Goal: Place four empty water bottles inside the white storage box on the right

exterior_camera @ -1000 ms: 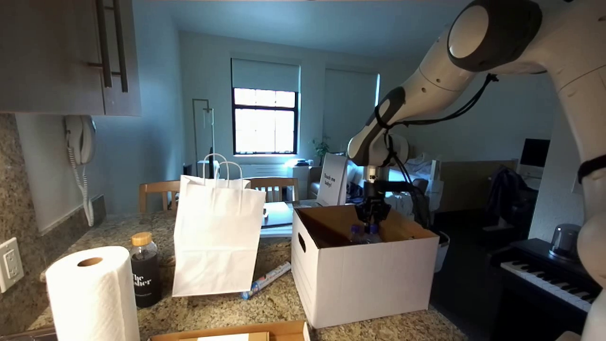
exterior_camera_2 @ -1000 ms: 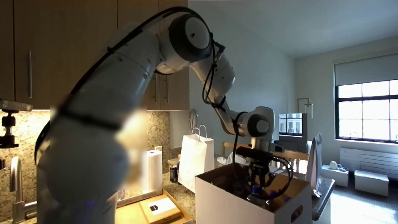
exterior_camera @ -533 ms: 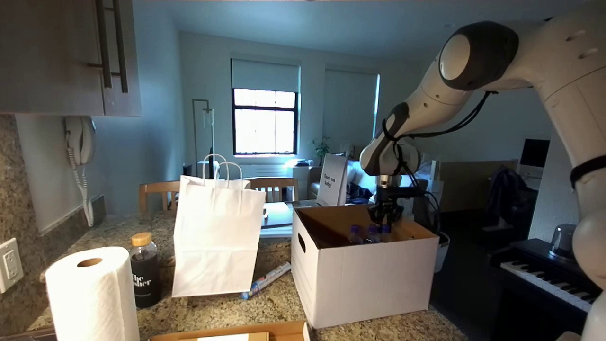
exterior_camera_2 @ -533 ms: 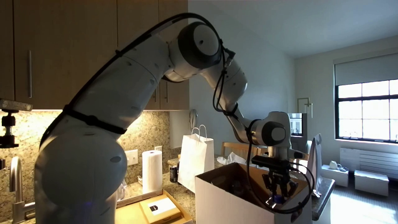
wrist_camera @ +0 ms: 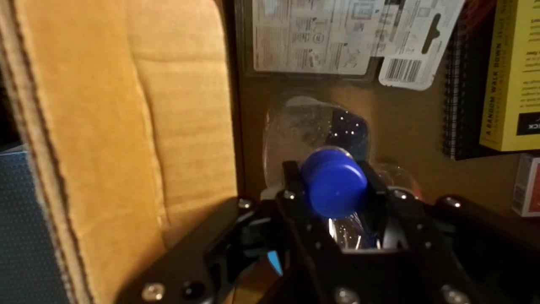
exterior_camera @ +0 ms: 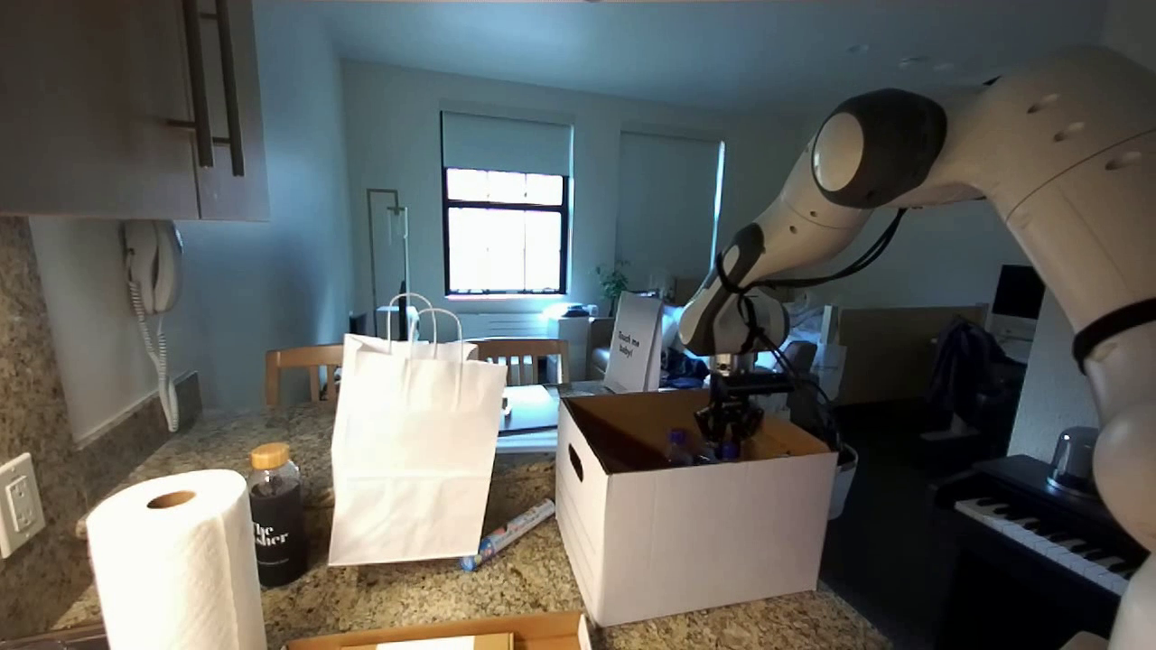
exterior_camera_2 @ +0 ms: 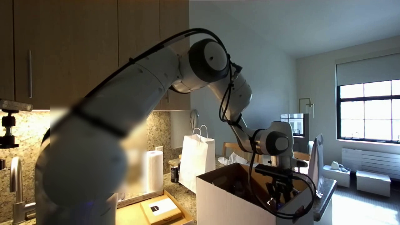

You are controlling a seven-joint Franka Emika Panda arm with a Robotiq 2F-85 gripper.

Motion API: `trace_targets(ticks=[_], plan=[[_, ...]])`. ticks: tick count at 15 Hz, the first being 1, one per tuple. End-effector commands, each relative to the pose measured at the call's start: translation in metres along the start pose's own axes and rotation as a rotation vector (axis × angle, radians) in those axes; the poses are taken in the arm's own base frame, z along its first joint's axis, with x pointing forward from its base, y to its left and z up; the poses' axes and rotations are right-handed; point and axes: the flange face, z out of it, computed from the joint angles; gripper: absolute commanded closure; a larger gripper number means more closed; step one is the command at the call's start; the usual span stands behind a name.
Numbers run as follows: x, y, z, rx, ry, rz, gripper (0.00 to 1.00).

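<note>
The white storage box [exterior_camera: 704, 533] stands on the counter, brown inside; it also shows in an exterior view [exterior_camera_2: 234, 203]. My gripper [exterior_camera: 728, 438] is down inside it near the wall. In the wrist view the fingers [wrist_camera: 333, 181] close on both sides of the blue cap of a water bottle [wrist_camera: 337, 190]. Clear plastic shows around and below the cap. That cap also shows in an exterior view [exterior_camera: 729, 450]. A second bottle with a blue cap [exterior_camera: 677, 440] stands in the box beside it. The box wall hides the bottles' lower parts. Other bottles cannot be made out clearly.
The box also holds a yellow book [wrist_camera: 514, 76], a spiral notebook [wrist_camera: 460, 97] and a plastic package [wrist_camera: 312, 38]. A white paper bag [exterior_camera: 415, 451], paper towel roll [exterior_camera: 181, 560], dark bottle [exterior_camera: 276, 524] and cardboard tray [exterior_camera: 542, 627] are on the counter.
My gripper has moved sideways within the box with the bottle, toward the end with the handle hole seen in an exterior view, and then lowered deeper. The other bottle has stayed in place.
</note>
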Motion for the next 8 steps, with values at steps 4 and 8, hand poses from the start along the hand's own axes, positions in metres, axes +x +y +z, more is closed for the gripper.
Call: trace_targets(ticks=[4,8], plan=[[0.0052,0.0008,-0.0038,-0.022,0.01,0.031,0.86],[0.0048,0.0014,-0.0046,-0.025,0.007,0.033,0.86]])
